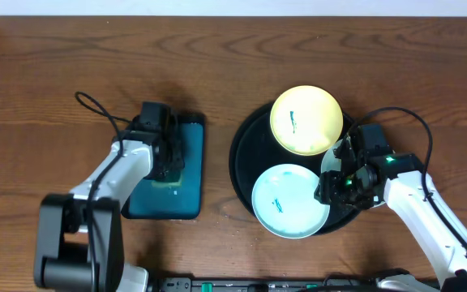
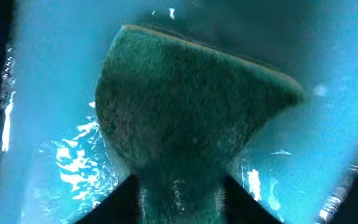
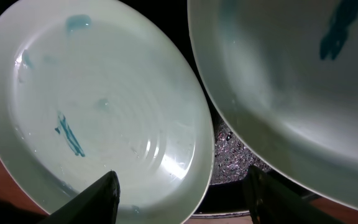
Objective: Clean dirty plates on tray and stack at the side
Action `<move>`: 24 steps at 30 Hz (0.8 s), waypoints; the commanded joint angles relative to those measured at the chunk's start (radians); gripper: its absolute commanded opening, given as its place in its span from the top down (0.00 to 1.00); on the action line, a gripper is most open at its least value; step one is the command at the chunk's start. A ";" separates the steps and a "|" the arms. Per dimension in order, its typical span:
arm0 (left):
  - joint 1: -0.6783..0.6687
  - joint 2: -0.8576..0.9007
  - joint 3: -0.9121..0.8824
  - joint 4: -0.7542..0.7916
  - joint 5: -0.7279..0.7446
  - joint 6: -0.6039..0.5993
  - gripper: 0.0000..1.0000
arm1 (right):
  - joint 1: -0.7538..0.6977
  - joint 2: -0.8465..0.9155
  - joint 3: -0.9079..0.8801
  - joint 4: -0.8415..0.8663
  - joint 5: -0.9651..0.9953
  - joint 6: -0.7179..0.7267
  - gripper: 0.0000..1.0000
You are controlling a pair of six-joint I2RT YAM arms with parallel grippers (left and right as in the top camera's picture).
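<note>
On the black tray (image 1: 246, 146) lie a pale yellow plate (image 1: 306, 120) at the back and a mint-blue plate (image 1: 290, 200) in front, each with a teal smear. My right gripper (image 1: 329, 185) sits low at the mint plate's right edge. In the right wrist view the right gripper (image 3: 182, 177) is open. The mint plate's (image 3: 104, 106) rim lies between the fingers, and the other plate (image 3: 291, 74) overhangs at upper right. My left gripper (image 1: 167, 162) is over the teal tray. In the left wrist view the left gripper (image 2: 179, 199) is shut on a green sponge (image 2: 185, 106).
The rectangular teal tray (image 1: 189, 195) lies left of the black tray, and its surface (image 2: 55, 124) glints wet around the sponge. Bare wood tabletop (image 1: 47, 81) surrounds both trays. The right arm's cable (image 1: 412, 122) loops beside the black tray.
</note>
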 commanded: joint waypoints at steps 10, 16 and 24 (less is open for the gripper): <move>0.003 -0.006 0.094 -0.175 -0.018 -0.011 0.92 | 0.008 -0.006 -0.029 -0.027 0.052 0.009 0.33; -0.001 -0.194 0.158 -0.296 0.142 0.005 0.93 | 0.008 -0.006 -0.132 0.135 -0.051 0.044 0.63; -0.079 -0.344 0.158 -0.348 0.221 0.005 0.93 | 0.008 -0.006 -0.210 0.335 0.039 0.161 0.93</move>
